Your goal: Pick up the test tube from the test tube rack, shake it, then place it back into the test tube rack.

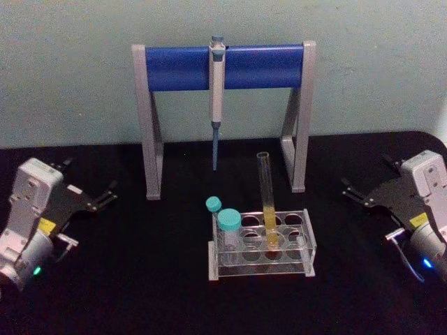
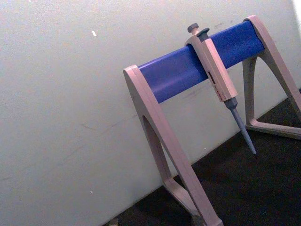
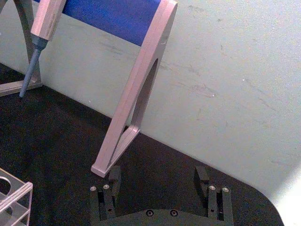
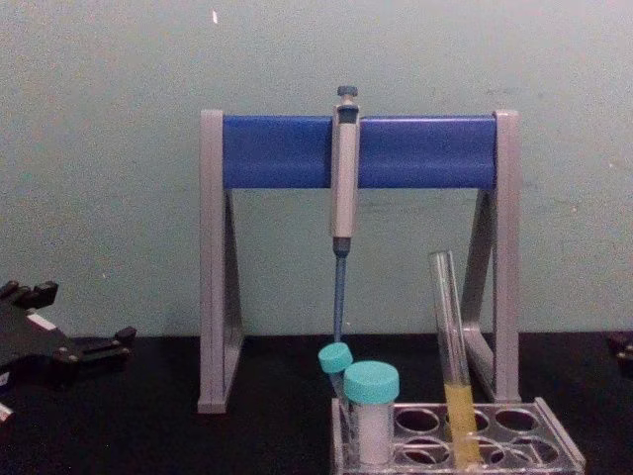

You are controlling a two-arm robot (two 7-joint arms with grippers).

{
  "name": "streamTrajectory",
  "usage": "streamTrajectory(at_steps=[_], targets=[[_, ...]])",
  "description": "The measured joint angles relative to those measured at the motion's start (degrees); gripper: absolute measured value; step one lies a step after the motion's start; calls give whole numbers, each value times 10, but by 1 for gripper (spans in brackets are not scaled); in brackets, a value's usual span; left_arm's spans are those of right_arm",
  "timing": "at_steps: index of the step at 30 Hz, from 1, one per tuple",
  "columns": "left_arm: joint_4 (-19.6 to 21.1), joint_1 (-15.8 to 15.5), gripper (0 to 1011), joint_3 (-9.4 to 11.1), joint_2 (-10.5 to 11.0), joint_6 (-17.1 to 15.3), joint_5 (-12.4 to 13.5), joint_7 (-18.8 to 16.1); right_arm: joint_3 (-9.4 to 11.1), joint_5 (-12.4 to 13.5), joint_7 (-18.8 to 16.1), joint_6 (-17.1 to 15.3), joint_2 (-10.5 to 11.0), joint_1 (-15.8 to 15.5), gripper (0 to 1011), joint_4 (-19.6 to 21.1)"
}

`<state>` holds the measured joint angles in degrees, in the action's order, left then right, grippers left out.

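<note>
Your tube (image 1: 267,202) stands in the rack (image 1: 308,241) mid-tabletop (image 1: 140,279), leaning slightly, with yellow liquid low inside. Your left gripper (image 1: 89,176) and right gripper (image 3: 157,176) sit well out to either side, both jaws wide open and holding nothing.

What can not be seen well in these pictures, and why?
- Chest view: the bottom edge cuts off the base of the test tube rack, so whether the test tube touches it is unclear.
- Head and chest views: the front teal-capped tube hides the body of the rear teal-capped tube.
- Chest view: the right edge cuts off most of the parked right tool; the left edge, part of the left tool.
</note>
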<state>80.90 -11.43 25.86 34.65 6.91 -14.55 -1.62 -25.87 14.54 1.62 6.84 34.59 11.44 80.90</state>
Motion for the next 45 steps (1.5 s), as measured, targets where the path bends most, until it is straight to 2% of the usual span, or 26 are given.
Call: streamTrajectory(at_steps=[45], targets=[[0, 0, 1001, 0, 0, 0, 0, 0, 2, -1, -1, 1, 0, -1, 1000, 0]])
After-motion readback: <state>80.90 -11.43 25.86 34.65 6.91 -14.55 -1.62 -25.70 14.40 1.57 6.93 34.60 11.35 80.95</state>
